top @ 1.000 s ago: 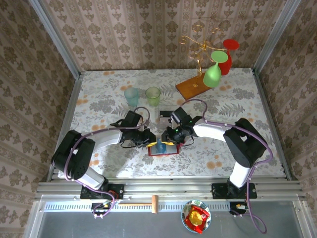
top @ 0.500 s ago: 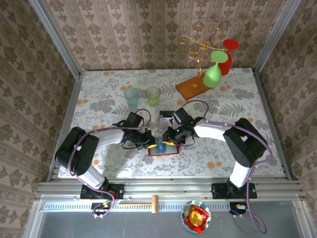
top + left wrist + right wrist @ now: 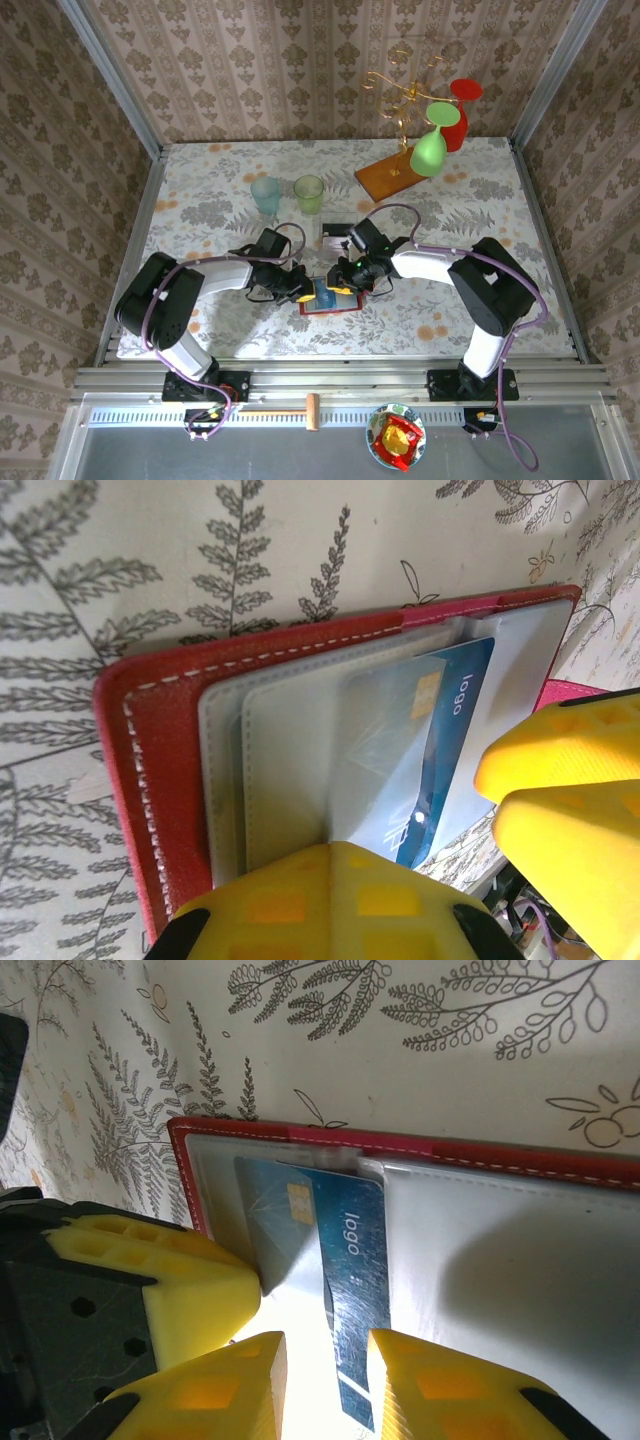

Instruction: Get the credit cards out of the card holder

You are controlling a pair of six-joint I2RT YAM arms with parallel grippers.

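The red card holder [image 3: 328,304] lies open on the flowered table between both arms, its greyish clear sleeves [image 3: 290,750] facing up. A blue credit card [image 3: 350,1260] printed "logo" sticks partly out of a sleeve [image 3: 452,730]. My left gripper [image 3: 340,865] is shut, pinching the edge of a clear sleeve flap at the holder's left side [image 3: 303,290]. My right gripper [image 3: 325,1380] is open, and the free end of the blue card lies between its yellow fingers [image 3: 430,1385] with a gap on the left side. Other cards are hidden.
A teal cup [image 3: 266,192] and a green cup [image 3: 309,190] stand behind the holder. A small black object [image 3: 335,232] lies near the right wrist. At the back right a wooden base [image 3: 385,178] carries a gold rack with green [image 3: 430,148] and red [image 3: 460,112] glasses.
The left gripper has closed on the holder's left edge. The right gripper has stayed over the blue card. The holder stays in place.
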